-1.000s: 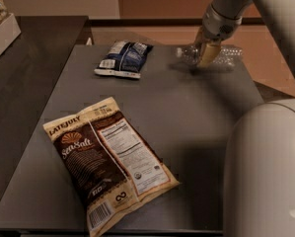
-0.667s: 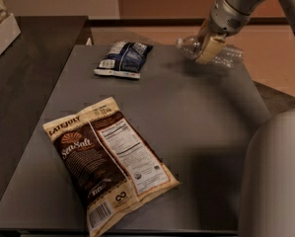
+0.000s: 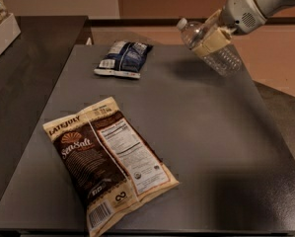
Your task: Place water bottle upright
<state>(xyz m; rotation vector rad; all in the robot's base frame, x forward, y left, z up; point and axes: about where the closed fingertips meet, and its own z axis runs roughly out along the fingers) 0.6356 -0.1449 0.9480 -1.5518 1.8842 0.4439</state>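
The claw (image 3: 211, 37) is clamped around the middle of the water bottle (image 3: 224, 61), holding it tilted, cap up-left, above the table's (image 3: 211, 132) far right corner; a small blue bag (image 3: 122, 58) lies leftward; a chip bag (image 3: 110, 157) lies nearer the front.

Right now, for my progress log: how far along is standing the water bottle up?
Done: the gripper has the water bottle grasped above the table, far right. In hand: it's tilted, cap up-left. Left: turn it upright, set it down, release.

Two bags (image 3: 110, 164) (image 3: 122, 58), one water bottle (image 3: 225, 62), one jaws pair, far-right.
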